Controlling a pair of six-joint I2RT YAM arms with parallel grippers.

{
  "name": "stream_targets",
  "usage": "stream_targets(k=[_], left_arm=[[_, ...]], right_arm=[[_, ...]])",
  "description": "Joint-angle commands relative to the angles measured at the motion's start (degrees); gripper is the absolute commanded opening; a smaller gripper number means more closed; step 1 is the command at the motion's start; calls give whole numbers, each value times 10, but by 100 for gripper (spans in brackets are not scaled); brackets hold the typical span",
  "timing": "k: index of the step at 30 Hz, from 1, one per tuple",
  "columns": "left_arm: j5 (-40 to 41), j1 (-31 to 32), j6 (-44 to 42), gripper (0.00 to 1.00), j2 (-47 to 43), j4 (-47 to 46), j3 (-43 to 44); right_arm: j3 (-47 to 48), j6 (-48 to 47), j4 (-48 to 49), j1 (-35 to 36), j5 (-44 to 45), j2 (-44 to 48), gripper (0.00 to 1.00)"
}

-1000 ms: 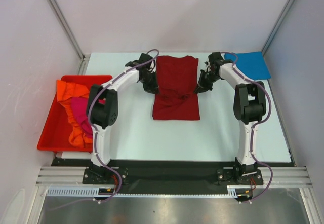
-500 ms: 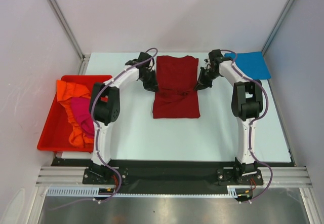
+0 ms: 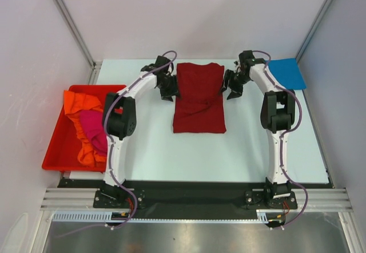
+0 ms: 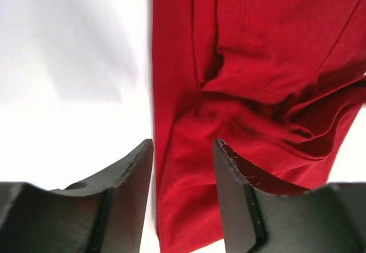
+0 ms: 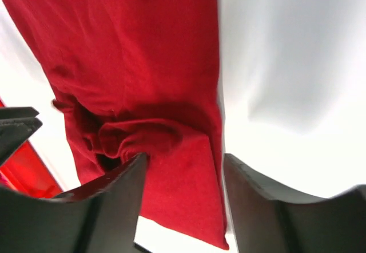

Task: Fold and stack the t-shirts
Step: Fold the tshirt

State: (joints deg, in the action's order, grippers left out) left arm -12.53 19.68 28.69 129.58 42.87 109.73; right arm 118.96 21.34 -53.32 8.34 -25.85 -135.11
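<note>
The left claw (image 3: 169, 89) has been drawn back from the middle of the dark red cloth t-shirt (image 3: 198, 101) toward its far end. It is now held spread and empty, with the shirt's left edge seen past the gap between its fingers (image 4: 123, 190). Between the two claws, the shirt is laid on the white table (image 3: 171, 150) as a long strip with both sides turned in. The bunch across its middle has been let go and lies flatter than a second ago. The right claw (image 3: 233, 87) has likewise been pulled back and slightly outward. It is spread, nothing is pinched, and it stands just clear of the shirt's right edge. The side folds are judged finished, and an end-to-end fold is probably still owed.

Well left of the left claw, the crumpled orange cloth t-shirt (image 3: 77, 101) and magenta-pink cloth t-shirt (image 3: 91, 126) are left unmoved in the rigid red plastic bin (image 3: 54, 150). Right of the right claw, the bright blue cloth t-shirt (image 3: 286, 72) is unchanged and lies folded flat.
</note>
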Motion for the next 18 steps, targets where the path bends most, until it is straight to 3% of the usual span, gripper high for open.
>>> stream_targets(k=[1,3,7,10,14,18], left_arm=[[32,-6,-27,53,-75,5,-21],[16,-6,-33,53,-110,-20,-72],[-26,-6,-30,56,-221,-83,-260],[-110,-6,-18,56,-266,-160,-378],[-166,-5,-3,57,-327,-247,-466],[-172,-5,-5,57,-322,-266,-490]], right_arm=[[34,-38,-63,6,36,38,64],[-16,-46,-55,12,47,96,67],[-215,-44,0,16,19,194,72],[-309,-40,50,21,-19,258,72],[-447,-45,117,34,-29,317,67],[-501,-31,160,39,-41,327,60]])
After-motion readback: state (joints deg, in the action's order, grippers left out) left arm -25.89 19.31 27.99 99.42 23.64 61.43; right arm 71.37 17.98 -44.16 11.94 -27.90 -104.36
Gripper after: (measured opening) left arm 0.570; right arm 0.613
